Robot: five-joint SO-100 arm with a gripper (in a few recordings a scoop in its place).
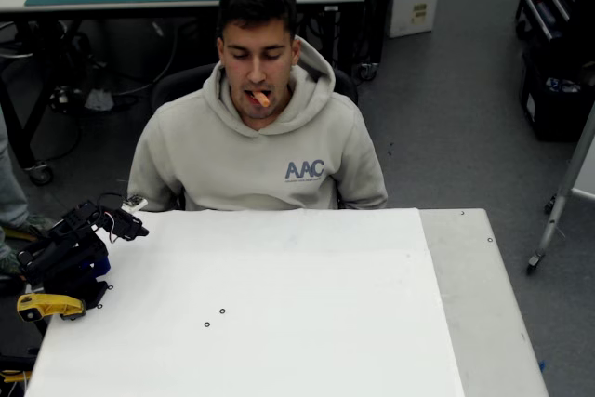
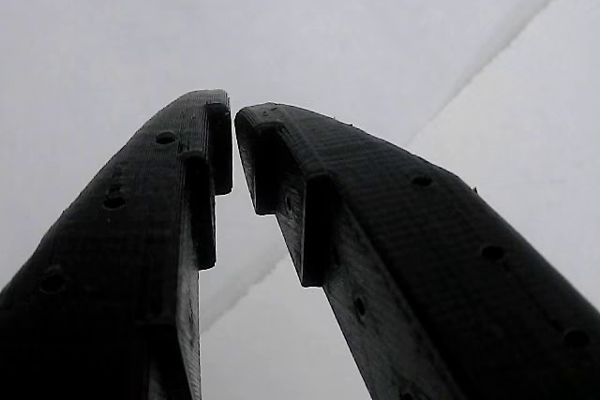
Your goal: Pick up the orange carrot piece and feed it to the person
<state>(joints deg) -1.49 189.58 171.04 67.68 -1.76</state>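
carrot piece: the orange carrot piece [image 1: 261,98] is seen held between the lips of the person [image 1: 257,141], one end sticking out; no contact with the gripper.
gripper: the gripper [image 2: 233,142] is seen in the wrist view with its tips nearly touching, only a sliver of gap, nothing gripped. In the overhead view it [image 1: 133,226] is parked at the left edge of the white surface [image 1: 279,323], close to the person's sleeve but away from the face.
task state: delivery is judged done; the piece is off the surface and at the mouth.
risk 1: the piece is held only at its end, so it could be dropped onto the hoodie or the surface if the bite is loosened.
risk 2: any further arm motion toward the face is unneeded; contact with the person would be caused by it.
risk 3: cables by the arm base could be snagged on retraction.
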